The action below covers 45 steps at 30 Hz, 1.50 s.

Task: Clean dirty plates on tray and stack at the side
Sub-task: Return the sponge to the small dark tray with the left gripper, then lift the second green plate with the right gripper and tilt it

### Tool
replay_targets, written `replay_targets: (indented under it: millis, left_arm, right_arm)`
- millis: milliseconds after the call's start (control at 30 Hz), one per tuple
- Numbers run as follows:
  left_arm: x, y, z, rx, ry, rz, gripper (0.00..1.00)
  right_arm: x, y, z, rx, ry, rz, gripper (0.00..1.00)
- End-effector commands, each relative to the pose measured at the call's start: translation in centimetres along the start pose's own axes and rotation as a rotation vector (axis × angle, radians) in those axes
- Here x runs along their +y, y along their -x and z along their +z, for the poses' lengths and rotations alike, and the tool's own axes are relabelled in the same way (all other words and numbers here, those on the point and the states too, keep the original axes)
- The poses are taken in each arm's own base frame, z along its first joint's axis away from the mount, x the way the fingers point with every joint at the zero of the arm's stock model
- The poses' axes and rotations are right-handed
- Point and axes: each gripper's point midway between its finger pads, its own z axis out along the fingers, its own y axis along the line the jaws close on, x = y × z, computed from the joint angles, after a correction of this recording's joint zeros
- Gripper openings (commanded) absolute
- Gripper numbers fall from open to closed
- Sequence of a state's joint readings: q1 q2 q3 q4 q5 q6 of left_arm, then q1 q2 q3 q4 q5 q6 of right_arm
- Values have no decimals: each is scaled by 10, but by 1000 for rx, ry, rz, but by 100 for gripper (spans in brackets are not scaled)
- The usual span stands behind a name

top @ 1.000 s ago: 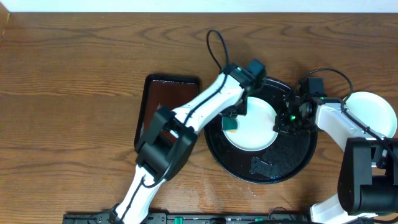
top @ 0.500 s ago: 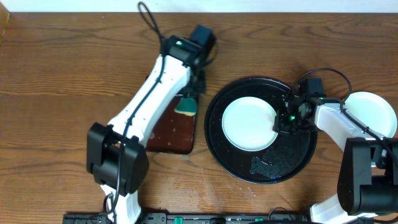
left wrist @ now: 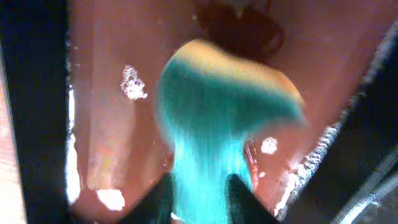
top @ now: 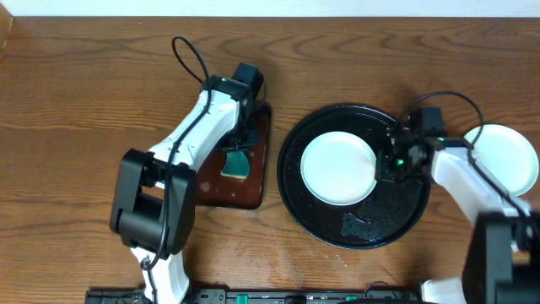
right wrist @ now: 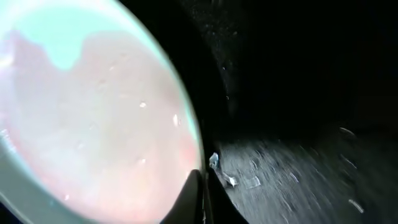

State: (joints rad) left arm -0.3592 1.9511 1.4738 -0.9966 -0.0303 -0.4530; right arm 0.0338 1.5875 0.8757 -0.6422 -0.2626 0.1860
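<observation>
The left arm (top: 190, 139) and right arm (top: 460, 169) have white shells, black joints and looping black cables (top: 191, 64).

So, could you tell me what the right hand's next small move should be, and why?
Probably open and grip the mint plate on the black tray: the right hand is shut just over its rim, its face looks free of red smears from overhead, and the white plate sits beside the tray.
</observation>
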Motion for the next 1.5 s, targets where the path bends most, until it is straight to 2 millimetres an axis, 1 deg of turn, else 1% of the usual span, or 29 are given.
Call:
replay_targets:
  millis: [0, 67, 133, 167, 200, 267, 300, 333, 367, 400, 467, 600, 633, 700, 767, 833, 933, 967, 1033, 1133, 1233, 1300, 1367, 1467]
  left_arm:
    - [0, 5, -45, -98, -67, -3, 41]
    - [0, 4, -66, -137, -105, -6, 50]
    - [2, 1, -88, -182, -139, -9, 55]
    - [3, 0, -98, -201, -153, -10, 58]
    - [5, -4, -114, -233, -181, -12, 61]
    - [9, -8, -131, -272, -203, -15, 67]
    - [11, -9, -138, -286, -211, -16, 70]
    - [12, -11, -143, -297, -217, -17, 72]
    - [14, -14, -149, -308, -223, -17, 73]
    - [16, -15, -153, -319, -229, -18, 81]
    - [16, -15, -155, -323, -232, -19, 82]
    - [16, -15, -154, -322, -231, -18, 82]
    - [16, -15, -154, -322, -231, -18, 82]
    - [16, -15, -154, -322, -231, -18, 82]
    - [16, -15, -154, -322, -231, -18, 82]
    - [16, -15, -154, -322, -231, -18, 82]
    - [16, -15, -154, -322, -231, -19, 82]
    - [16, -15, -154, -322, -231, -19, 82]
    - [16, -15, -154, -322, -231, -19, 82]
    - [16, -15, -154, -322, -231, -18, 82]
    - [16, -15, -154, -322, -231, -18, 82]
    - [16, -15, -154, -322, -231, -18, 82]
    - [16, -15, -154, -322, -231, -18, 82]
    - [16, -15, -154, -322, -231, -19, 83]
  right_arm:
    - [8, 14, -37, -149, -93, -101, 1]
    - [6, 17, -53, -211, -178, -127, 1]
    - [7, 20, -66, -266, -252, -164, 1]
    - [10, 20, -71, -288, -275, -182, 1]
    - [20, 17, -75, -300, -267, -210, 1]
    - [32, 6, -70, -256, -199, -223, 3]
    - [32, 1, -65, -225, -178, -205, 6]
    - [30, -1, -62, -209, -175, -194, 11]
    - [23, -2, -56, -181, -182, -172, 17]
    - [15, 1, -49, -167, -189, -145, 17]
    - [9, 7, -38, -143, -153, -119, 18]
    - [16, 12, -11, -79, 32, -105, 21]
    - [14, 12, -6, -65, 50, -89, 22]
    - [4, 12, 7, -36, 45, -58, 21]
    - [2, 12, 17, -16, 62, -50, 20]
    - [8, 11, 25, -5, 106, -80, 14]
    - [8, 13, 30, -6, 113, -82, 9]
    - [8, 14, 31, -9, 113, -83, 6]
    - [6, 16, 32, -14, 103, -83, 1]
    - [2, 18, 32, -23, 79, -85, 1]
    - [3, 22, 30, -41, 80, -90, 1]
    - [5, 25, 22, -66, 76, -98, 1]
    - [4, 30, 10, -104, 36, -112, 1]
    - [4, 36, -16, -185, -82, -163, 1]
